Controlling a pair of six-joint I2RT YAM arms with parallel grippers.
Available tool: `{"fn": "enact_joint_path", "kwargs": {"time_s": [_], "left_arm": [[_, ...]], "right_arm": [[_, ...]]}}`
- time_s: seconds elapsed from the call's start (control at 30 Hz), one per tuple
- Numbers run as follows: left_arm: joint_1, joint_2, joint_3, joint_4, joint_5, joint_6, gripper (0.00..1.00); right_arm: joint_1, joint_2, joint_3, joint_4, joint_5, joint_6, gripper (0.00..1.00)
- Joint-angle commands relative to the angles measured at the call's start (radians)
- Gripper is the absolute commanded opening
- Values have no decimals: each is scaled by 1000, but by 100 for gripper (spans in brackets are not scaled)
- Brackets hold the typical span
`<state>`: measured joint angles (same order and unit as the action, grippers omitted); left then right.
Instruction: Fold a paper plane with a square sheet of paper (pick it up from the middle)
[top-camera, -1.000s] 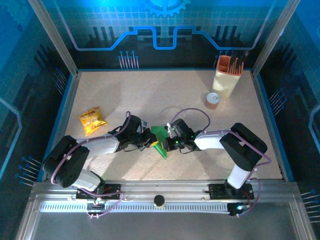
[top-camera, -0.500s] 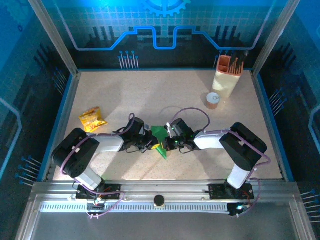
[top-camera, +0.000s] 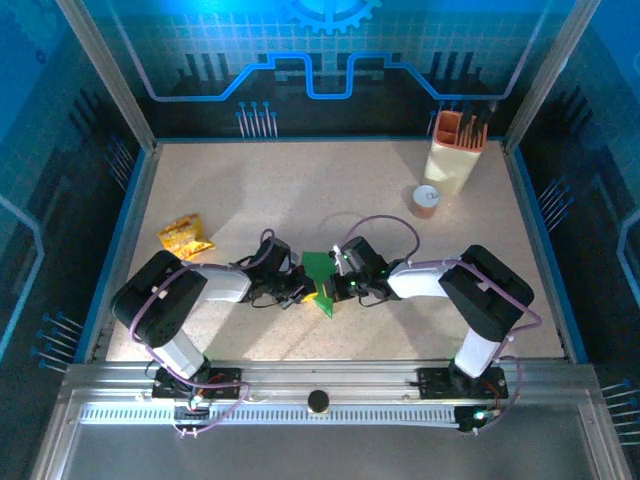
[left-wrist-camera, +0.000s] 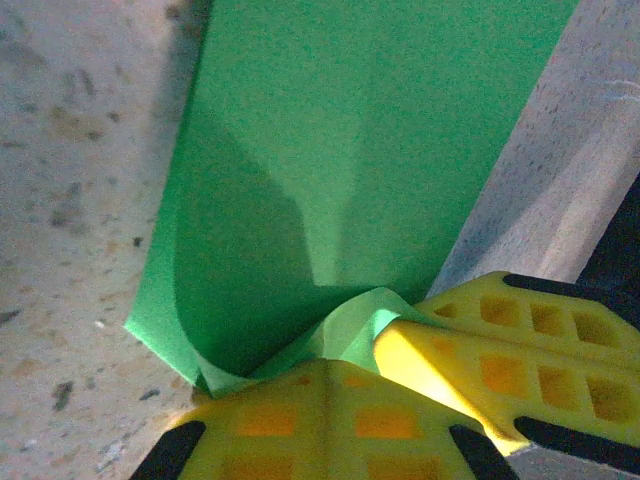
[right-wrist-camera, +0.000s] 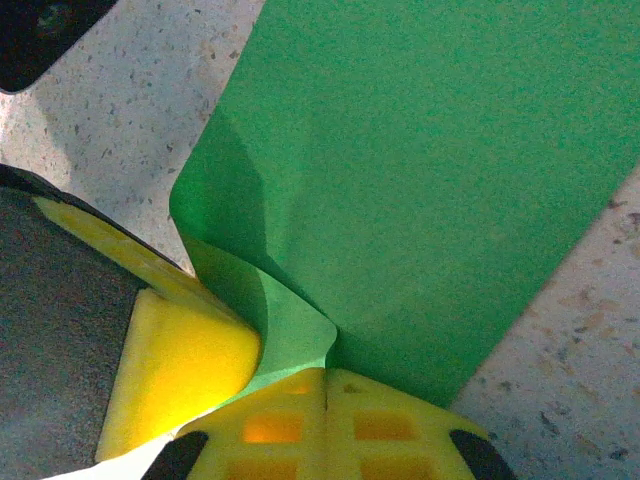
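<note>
1. Top view: the green paper (top-camera: 320, 272), folded to a narrow pointed strip, lies on the worktop (top-camera: 300, 190) near the middle, a little toward the near edge. Its long axis runs from far to near, with the point toward the arm bases. The left end effector (top-camera: 298, 290) touches it from the left and the right end effector (top-camera: 338, 287) from the right, so the strip lies crosswise between them. Both arms are equally near, each at the paper's near half.

2. Left wrist view: the paper (left-wrist-camera: 380, 150) stretches away from the left end effector (left-wrist-camera: 320, 405), flat on the speckled worktop (left-wrist-camera: 70, 150). The yellow jaws are closed together, and a curled lip of the paper's near edge is tucked in at their tips, so they appear to grip it. The right arm's fingers (left-wrist-camera: 480, 365) press in from the right, touching that same lip.

3. Right wrist view: the paper (right-wrist-camera: 430, 170) again runs away from the right end effector (right-wrist-camera: 328, 400), whose jaws are closed on a small raised fold of the near edge. The left arm's fingers (right-wrist-camera: 185, 360) sit just beside, to the left, against the same curl.

4. Judgement: any coming fold turns on that shared pinch, so the crease must follow the strip's long axis.
</note>
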<state>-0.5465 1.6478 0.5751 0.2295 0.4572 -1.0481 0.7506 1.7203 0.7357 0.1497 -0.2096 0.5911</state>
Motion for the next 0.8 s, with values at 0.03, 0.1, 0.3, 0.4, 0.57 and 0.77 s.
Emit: {"fn": "enact_joint_path", "kwargs": {"time_s": [0.03,0.1,0.3,0.4,0.57,0.77], "left_arm": [[-7,15,-5,-113,-59,39,0],[-7,13,3,-122,-60,44,0],[-7,5,-2,-115,-66,34,0],[-7,-7,-11,-108,-73,29,0],[-7,-20,-9,-108,-75,24,0],[-8,-22,-6,-112,-77,25,0]], "right_arm": [[-14,17,24,-77,18,-1,8],[-15,-6,34,-90,12,6,15],[-59,-122,28,-160,-14,67,35],[-63,-149,27,-160,-114,82,35],[-17,-106,38,-155,-231,111,16],[49,-63,59,-204,-198,113,4]]}}
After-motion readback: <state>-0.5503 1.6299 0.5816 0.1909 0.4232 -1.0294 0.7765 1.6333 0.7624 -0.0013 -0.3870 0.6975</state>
